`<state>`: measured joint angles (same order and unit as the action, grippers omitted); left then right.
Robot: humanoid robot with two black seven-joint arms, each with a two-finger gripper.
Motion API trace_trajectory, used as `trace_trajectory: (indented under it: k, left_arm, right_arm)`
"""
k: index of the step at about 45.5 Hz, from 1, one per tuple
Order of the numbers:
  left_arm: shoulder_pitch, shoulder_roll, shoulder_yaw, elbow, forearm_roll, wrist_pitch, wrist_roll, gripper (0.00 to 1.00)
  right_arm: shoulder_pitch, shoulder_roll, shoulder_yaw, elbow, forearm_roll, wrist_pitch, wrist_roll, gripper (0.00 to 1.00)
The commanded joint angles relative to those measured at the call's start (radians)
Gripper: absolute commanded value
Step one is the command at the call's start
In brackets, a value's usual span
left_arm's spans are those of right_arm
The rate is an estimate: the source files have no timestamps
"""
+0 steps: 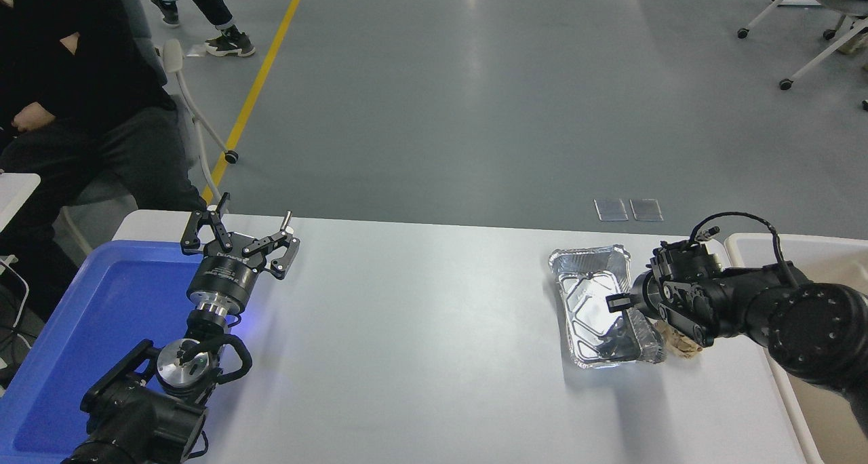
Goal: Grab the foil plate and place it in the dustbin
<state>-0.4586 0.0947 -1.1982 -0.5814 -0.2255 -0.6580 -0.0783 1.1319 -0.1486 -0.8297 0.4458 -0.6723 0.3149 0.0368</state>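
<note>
The foil plate (597, 308) is a shiny silver rectangular tray on the right part of the white table (420, 342). My right gripper (627, 304) comes in from the right and is shut on the plate's right rim. One finger (616, 302) shows inside the plate; the other is hidden behind the rim. The plate looks slightly raised and tilted. The dustbin (739, 247), off-white rimmed with a beige inside, stands at the table's right edge behind my right arm. My left gripper (237, 237) is open and parked at the lower left.
A blue plastic tray (88, 328) lies at the left under my left arm. A small crumpled brown paper ball (681, 343) lies just under my right wrist. A seated person in black is at the far left; another person's legs are at the top left.
</note>
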Motion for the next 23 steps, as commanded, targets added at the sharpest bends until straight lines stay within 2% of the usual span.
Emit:
trace_trajectory:
  k: [1,12,23]
  left_arm:
    - [0.000,-0.001,0.000,0.000,0.000,0.000,0.000,0.99]
    - [0.000,0.000,0.000,0.000,0.000,0.000,0.000,0.99]
    - [0.000,0.000,0.000,0.000,0.000,0.000,0.000,0.99]
  right_arm:
    - [0.225,-0.132,0.024,0.195,0.025,0.105,0.011,0.00]
    - [0.521,-0.296,0.009,0.415,0.013,0.277,0.005,0.00]
    - [0.776,-0.376,-0.063,0.502,0.013,0.432,0.005,0.00]
